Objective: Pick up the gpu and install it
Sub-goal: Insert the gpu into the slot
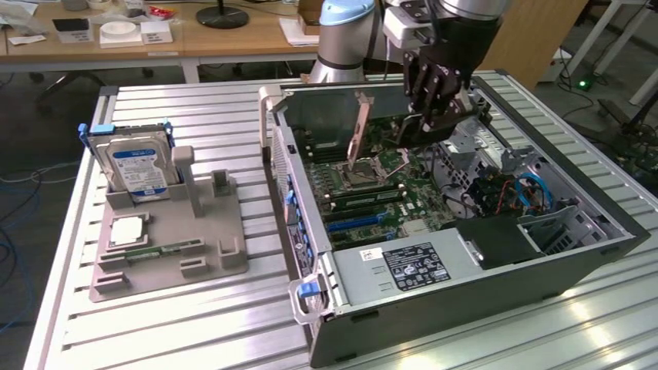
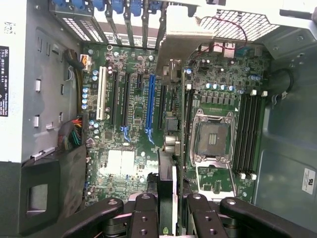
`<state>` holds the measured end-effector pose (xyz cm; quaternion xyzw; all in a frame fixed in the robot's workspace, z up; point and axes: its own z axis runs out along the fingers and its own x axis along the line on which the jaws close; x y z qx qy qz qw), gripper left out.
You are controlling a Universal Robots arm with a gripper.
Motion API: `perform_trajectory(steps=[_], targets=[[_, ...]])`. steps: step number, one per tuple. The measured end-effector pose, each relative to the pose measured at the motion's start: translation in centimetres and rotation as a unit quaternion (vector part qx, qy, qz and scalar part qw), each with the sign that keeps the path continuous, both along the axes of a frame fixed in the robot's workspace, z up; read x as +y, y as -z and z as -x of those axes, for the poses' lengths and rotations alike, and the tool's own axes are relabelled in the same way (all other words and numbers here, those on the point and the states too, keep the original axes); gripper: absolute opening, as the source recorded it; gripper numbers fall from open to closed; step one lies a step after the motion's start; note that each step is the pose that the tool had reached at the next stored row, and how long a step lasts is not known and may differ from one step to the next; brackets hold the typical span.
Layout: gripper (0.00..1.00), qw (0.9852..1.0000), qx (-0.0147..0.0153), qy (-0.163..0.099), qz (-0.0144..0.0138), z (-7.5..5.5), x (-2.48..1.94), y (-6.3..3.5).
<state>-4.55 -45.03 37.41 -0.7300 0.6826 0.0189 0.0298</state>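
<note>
— Well, where is the gpu point(image 2: 167, 178) seen now?
— It is held edge-on just above the motherboard point(image 2: 133, 114), between the long blue slot point(image 2: 150, 99) and the processor socket point(image 2: 213, 136); the gripper point(image 2: 169, 208) is closed narrowly on its two flat faces.
— How is such a card expected to handle?
— It is judged light, stiff and thin, yet fragile; the contact edge toward the motherboard should probably not be touched; a hold on the upper edge, away from the motherboard, seems suitable; a tilt may be caused if it is pinched off-centre.
</note>
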Motion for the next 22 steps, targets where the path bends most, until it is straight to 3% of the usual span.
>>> perform_trajectory(steps=[22], targets=[[0.27,1.0,0.0,0.0,-0.0001,-0.06,0.0,0.4]])
